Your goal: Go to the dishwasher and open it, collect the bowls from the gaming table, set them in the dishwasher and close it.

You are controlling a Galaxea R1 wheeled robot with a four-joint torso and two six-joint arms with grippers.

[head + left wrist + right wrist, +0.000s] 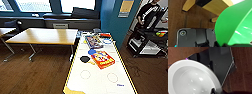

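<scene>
A: Where are the bowls?

B: Green bowl (233,25) sits in your left tool (224,44), pinched at the rim as far as I can tell. White bowl (190,79) is in your right tool (214,91), a dark finger hooked over its rim. Both hang over dark wood floor (37,72), off the gaming table (100,80).

A: So what's the step?

B: Looks like carrying them off to the dishwasher. Rim grips are thin, so hold the wrists level and move slowly. A jolt could tip a bowl out.

A: What's close by?

B: The left wrist view shows the green bowl near the table's yellow leg (218,6). Give that side room before you turn.

A: And the tabletop itself?

B: It's straight ahead with its near end right under you. An orange game box (103,59), a black paddle (85,59) and a blue disc (91,51) lie mid-table. I can't make out any more bowls on it.

A: Where's the open room?

B: Bare floor on both sides. On the left a wooden tabletop (45,35) stands further back. On the right there's a black cart (147,42) with a person (148,12) behind it, so swing wide of them.
</scene>
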